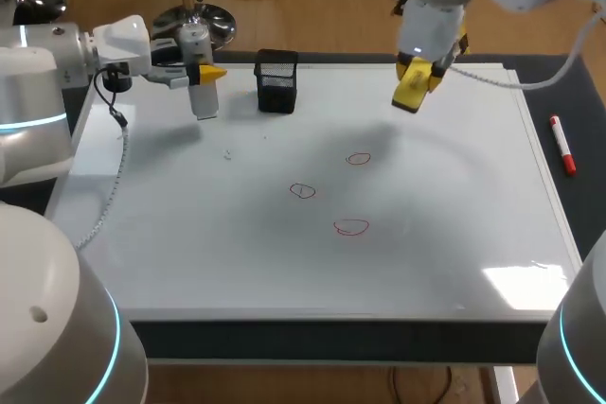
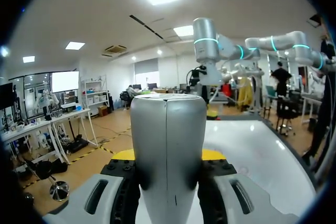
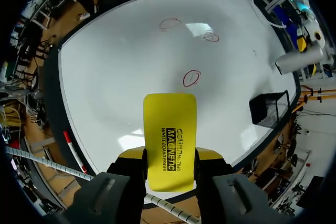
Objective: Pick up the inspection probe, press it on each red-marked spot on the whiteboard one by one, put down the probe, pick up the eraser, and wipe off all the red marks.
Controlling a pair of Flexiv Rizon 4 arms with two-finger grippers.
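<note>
With both tools aloft at once, the risk is order: if the right hand, clamped on the yellow eraser well to the right of the black basket, sweeps first, the three red marks in front of the basket vanish unpressed. The left hand grips the probe — a smooth grey cylinder, upright just left of the basket.

The silver probe and yellow eraser are held above the whiteboard, on which three red rings are drawn.
</note>
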